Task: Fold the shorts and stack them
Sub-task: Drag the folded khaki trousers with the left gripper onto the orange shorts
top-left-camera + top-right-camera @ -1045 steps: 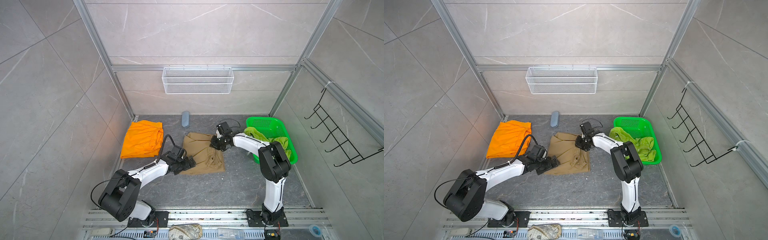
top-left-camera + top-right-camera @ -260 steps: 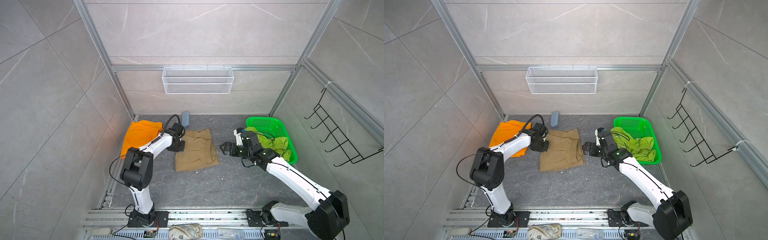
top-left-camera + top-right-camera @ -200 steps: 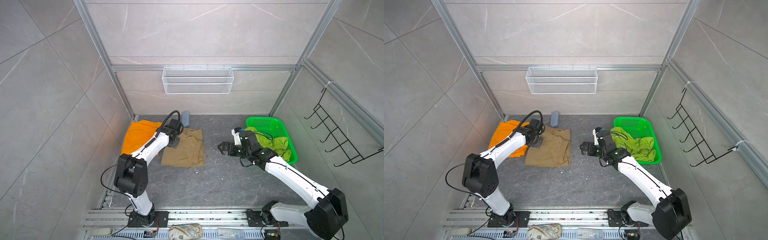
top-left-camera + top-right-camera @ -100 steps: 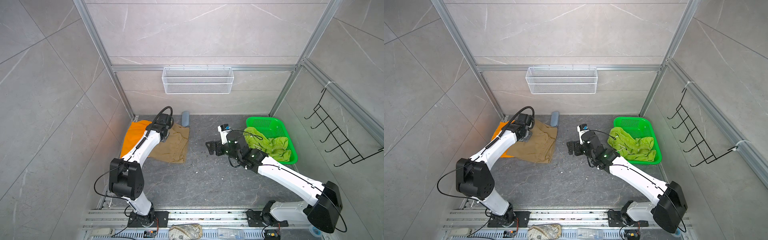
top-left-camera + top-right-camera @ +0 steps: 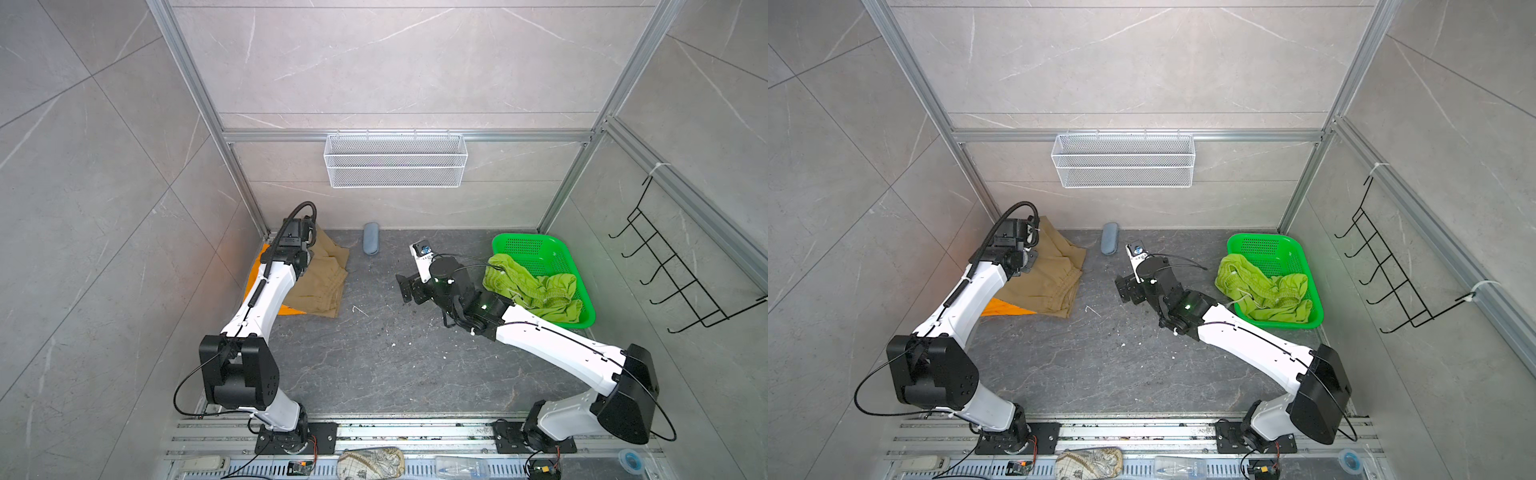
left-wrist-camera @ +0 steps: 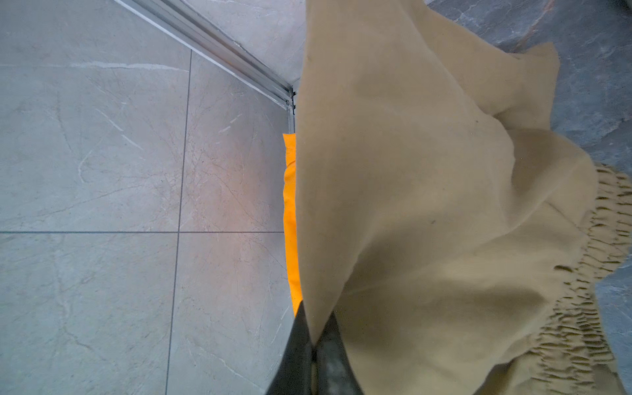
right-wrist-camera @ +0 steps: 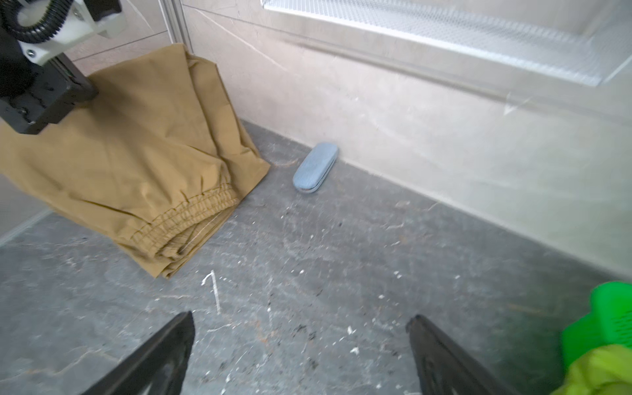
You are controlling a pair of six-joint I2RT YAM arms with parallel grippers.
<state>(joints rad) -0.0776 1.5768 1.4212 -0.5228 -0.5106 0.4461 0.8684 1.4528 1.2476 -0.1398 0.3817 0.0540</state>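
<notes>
L tool (image 6: 313, 342): fingers pressed tight, pinching an edge of the khaki shorts (image 5: 322, 278) (L wrist view).

Change over last few sec: the folded khaki pair goes from mid-surface to the far-left corner of the surface (image 5: 374, 365). It's now draped over the orange shorts (image 5: 1005, 308), w/ only a strip + one near corner of orange showing. Khaki not flat yet: far part is lifted at the tool, waistband end lies low and overhangs the orange toward centre.

R tool (image 7: 301, 328): spread wide, empty. A sec ago it's nearer the basket; now it hovers mid-surface, facing the khaki pair, well apart from it.

Lime green shorts (image 5: 532, 286): unmoved, bunched and unfolded in the green basket (image 5: 528, 247) at R edge. Grey glasses case (image 5: 370, 244) at far edge, untouched.

Meaning: stack item 2 abt placed. It needs letting go, prob. some squaring up on the orange. Green pair = whole job left.
</notes>
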